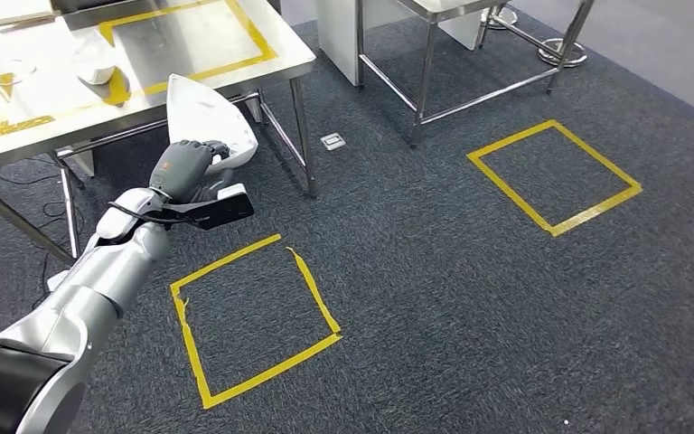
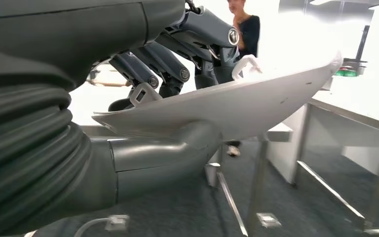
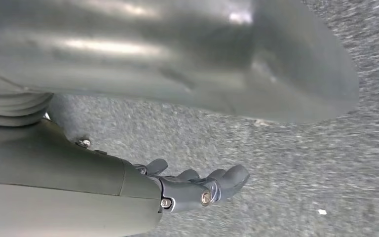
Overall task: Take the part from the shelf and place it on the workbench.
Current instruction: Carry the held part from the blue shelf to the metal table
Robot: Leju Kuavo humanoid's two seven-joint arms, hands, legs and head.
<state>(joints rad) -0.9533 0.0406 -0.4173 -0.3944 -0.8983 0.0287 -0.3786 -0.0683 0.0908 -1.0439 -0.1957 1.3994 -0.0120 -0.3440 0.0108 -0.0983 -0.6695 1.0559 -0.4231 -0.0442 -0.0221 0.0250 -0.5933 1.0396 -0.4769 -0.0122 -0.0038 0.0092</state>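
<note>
1. Head view: the left hand (image 1: 183,167) grasps the white part (image 1: 206,119), holding it in the air at the near edge of the workbench (image 1: 262,72). Judging from this, the pick is done and the placing is left. Bare steel inside the yellow tape (image 1: 255,36) offers room.
2. Left wrist view: fingers (image 2: 177,69) lie over the part (image 2: 237,101) with the thumb (image 2: 163,153) beneath; a person (image 2: 246,24) stands beyond.
3. Right wrist view: the right hand (image 3: 197,185) hangs over carpet (image 3: 301,168), fingers curled in, holding nothing.

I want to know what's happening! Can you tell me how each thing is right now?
left hand: holding the white part
white part: held up beside the workbench's edge, not set down yet
right hand: fingers curled in, holding nothing, above the carpet
workbench: standing, yellow tape marked on top
</note>
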